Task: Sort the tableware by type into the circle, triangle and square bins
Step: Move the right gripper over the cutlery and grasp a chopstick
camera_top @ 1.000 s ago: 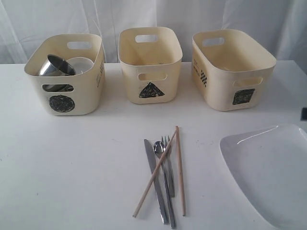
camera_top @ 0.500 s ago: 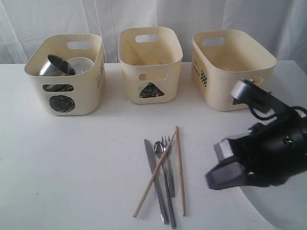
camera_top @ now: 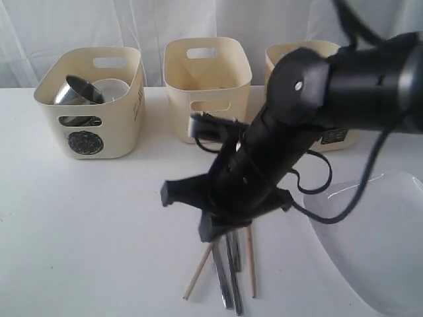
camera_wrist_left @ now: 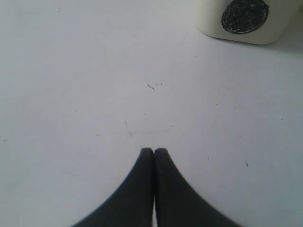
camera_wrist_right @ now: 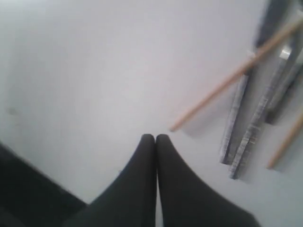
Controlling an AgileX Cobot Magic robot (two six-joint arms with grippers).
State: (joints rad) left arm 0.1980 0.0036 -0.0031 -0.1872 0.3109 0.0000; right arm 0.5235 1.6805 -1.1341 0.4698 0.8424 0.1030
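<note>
Steel knife (camera_top: pixel 222 282), fork and spoon lie in a bunch at the front middle of the table, with wooden chopsticks (camera_top: pixel 197 281) crossed over them. My right arm (camera_top: pixel 264 165) reaches across and covers their far ends. In the right wrist view my right gripper (camera_wrist_right: pixel 155 137) is shut and empty, just above the table beside one chopstick's (camera_wrist_right: pixel 227 82) end and the steel handles (camera_wrist_right: pixel 246 137). The circle bin (camera_top: pixel 89 115) holds a steel mug (camera_top: pixel 76 92) and a white bowl (camera_top: pixel 114 89). A large white plate (camera_top: pixel 370 251) lies at the front right. My left gripper (camera_wrist_left: pixel 154 150) is shut over bare table.
The triangle bin (camera_top: pixel 206 92) stands at the back middle. Most of the square bin (camera_top: pixel 349 140) is hidden behind my right arm. A corner of the circle bin (camera_wrist_left: pixel 244 21) shows in the left wrist view.
My right arm has swept in from the right, passing over the plate to above the cutlery, and now hides the cutlery's far ends. Nothing on the table has moved.
</note>
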